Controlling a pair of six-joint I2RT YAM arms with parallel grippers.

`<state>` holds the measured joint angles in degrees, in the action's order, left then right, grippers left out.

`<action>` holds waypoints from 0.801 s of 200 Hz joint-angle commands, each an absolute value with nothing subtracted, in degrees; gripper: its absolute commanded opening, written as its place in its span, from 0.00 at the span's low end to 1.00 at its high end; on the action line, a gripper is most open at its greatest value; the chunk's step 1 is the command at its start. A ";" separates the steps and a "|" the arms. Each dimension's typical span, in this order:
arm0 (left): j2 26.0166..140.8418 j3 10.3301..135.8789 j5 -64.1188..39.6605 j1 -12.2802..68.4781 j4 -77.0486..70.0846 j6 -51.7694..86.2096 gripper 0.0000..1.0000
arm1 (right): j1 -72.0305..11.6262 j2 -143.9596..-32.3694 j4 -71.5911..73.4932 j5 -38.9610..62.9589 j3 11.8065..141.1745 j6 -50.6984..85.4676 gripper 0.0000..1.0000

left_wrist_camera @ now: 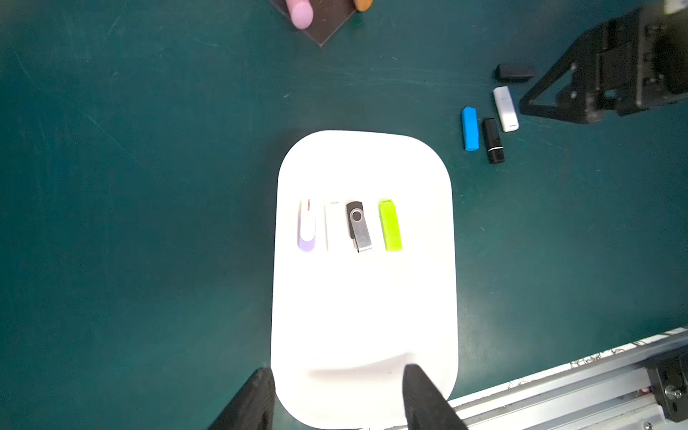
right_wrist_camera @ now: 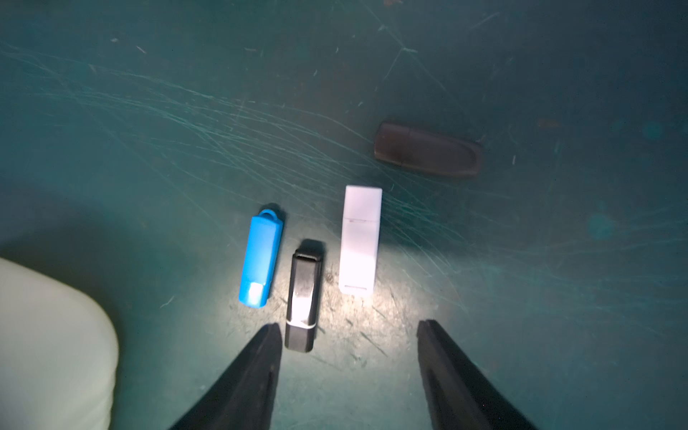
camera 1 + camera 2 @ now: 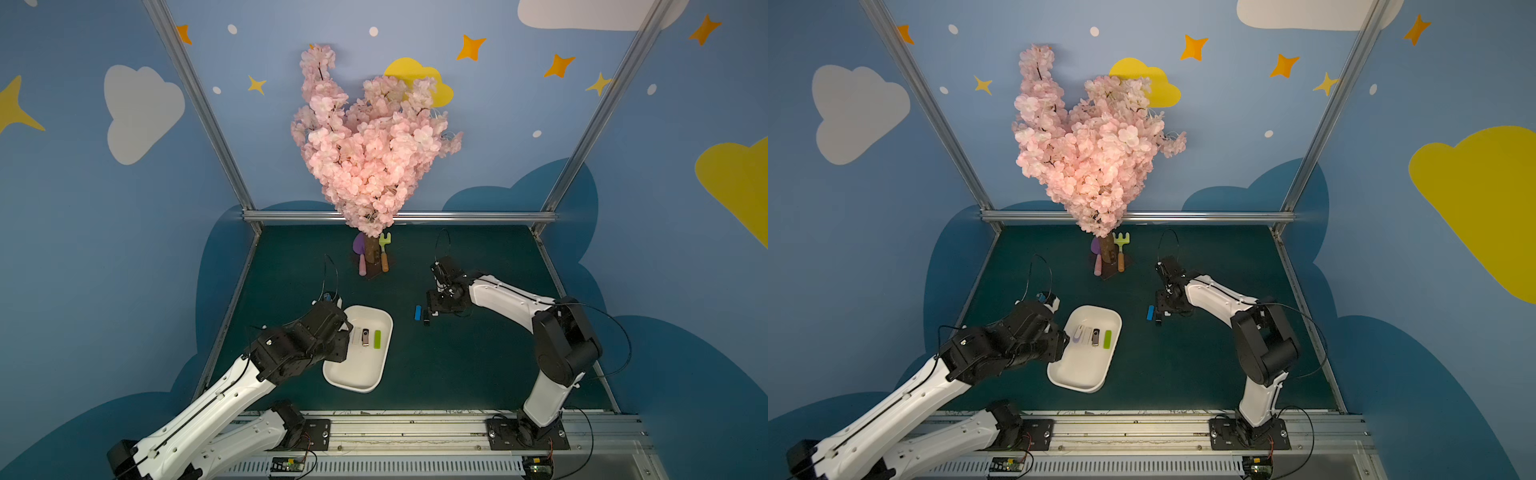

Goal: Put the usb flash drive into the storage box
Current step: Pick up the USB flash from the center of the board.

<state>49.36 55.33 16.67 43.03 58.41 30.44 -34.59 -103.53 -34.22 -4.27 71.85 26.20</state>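
Right jaws, parted and empty, should straddle only the white drive [image 2: 360,242], avoiding the glossy black drive [image 2: 303,294]; left jaws hang released above the storage box [image 1: 365,316].

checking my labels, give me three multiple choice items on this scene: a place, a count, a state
1. Where is the green stick? A in the box; B on the mat; C in the right gripper.
2. How many sticks lie on the mat? A two; B four; C six.
3. The right gripper is: A open and empty; B shut on a stick; C shut on nothing.
Answers: 1 A, it lies in the box. 2 B, blue stick, black stick, white stick, dark stick. 3 A, jaws apart over the mat, nothing between.
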 commanded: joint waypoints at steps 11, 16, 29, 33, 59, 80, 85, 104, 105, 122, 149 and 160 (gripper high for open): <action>48.71 54.95 18.48 42.87 58.56 31.02 0.60 | -34.72 -107.04 -39.06 -6.12 74.89 25.13 0.58; 48.69 54.86 18.39 42.89 58.52 30.98 0.60 | -34.72 -107.69 -39.23 -6.21 75.39 25.03 0.57; 48.69 54.84 18.45 42.85 58.53 30.99 0.60 | -34.74 -109.53 -40.09 -6.09 77.26 24.68 0.54; 48.69 54.84 18.46 42.88 58.53 31.01 0.60 | -34.73 -110.13 -40.55 -6.15 77.89 24.66 0.54; 48.31 54.80 17.26 42.41 58.03 30.47 0.60 | -34.69 -113.03 -41.84 -6.76 80.74 24.67 0.53; 47.74 54.60 17.40 42.33 57.85 30.49 0.60 | -34.50 -114.96 -42.54 -6.94 82.17 24.87 0.51; 47.64 54.59 17.36 42.34 57.79 30.41 0.60 | -34.45 -115.32 -42.77 -6.93 82.57 24.87 0.50; 47.53 54.50 17.40 42.37 57.76 30.45 0.60 | -34.29 -115.88 -42.97 -7.27 82.84 24.95 0.47; 47.54 54.49 17.40 42.37 57.75 30.43 0.60 | -34.24 -115.86 -43.02 -7.28 82.86 24.95 0.47; 47.72 54.50 17.41 42.31 57.83 30.49 0.60 | -34.06 -116.01 -42.80 -7.11 82.79 24.95 0.46; 48.00 54.49 17.50 42.36 57.76 30.43 0.60 | -33.60 -116.70 -42.72 -6.50 83.27 24.99 0.43; 47.99 54.49 17.56 42.37 57.77 30.54 0.60 | -33.54 -117.03 -42.61 -6.17 83.23 25.12 0.43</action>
